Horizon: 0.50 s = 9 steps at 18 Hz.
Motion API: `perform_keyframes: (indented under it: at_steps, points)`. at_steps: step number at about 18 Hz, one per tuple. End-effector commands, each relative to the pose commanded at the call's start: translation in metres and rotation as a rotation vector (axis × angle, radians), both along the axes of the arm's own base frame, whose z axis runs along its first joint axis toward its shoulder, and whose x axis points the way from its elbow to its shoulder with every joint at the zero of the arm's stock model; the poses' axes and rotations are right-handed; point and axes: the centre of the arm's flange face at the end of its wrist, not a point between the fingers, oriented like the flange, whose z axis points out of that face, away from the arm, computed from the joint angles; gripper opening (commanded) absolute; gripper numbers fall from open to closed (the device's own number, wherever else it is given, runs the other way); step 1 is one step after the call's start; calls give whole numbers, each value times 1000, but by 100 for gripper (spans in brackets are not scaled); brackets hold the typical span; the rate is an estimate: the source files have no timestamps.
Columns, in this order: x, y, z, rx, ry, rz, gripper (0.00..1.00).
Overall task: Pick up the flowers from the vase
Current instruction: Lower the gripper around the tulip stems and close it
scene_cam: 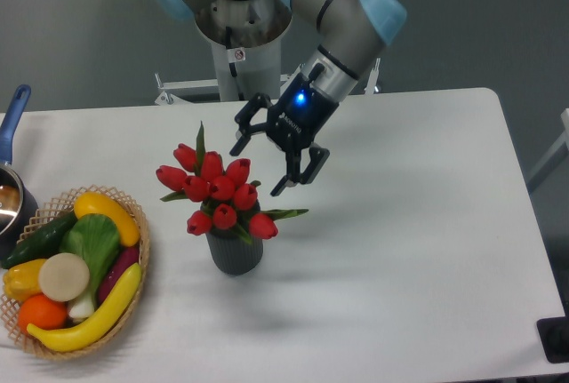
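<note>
The flowers (218, 189), a bunch of red tulip buds with green leaves, stand in the small dark grey ribbed vase (235, 252) left of the table's middle. My gripper (259, 170) hangs open just to the upper right of the bunch, tilted towards it. Its left fingertip sits near the top buds and its right fingertip is beside the rightmost upper bud. Nothing is between the fingers.
A woven basket (140, 250) holding plastic fruit and vegetables sits at the left front of the white table (409, 241). A blue-handled pot (12, 189) is at the left edge. The robot base (240, 36) stands behind the table.
</note>
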Motion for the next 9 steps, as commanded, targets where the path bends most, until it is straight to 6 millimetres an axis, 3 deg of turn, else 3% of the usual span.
perform_keyframes:
  at_steps: [9]
  points:
    - [8, 20, -15, 7, 20, -38, 100]
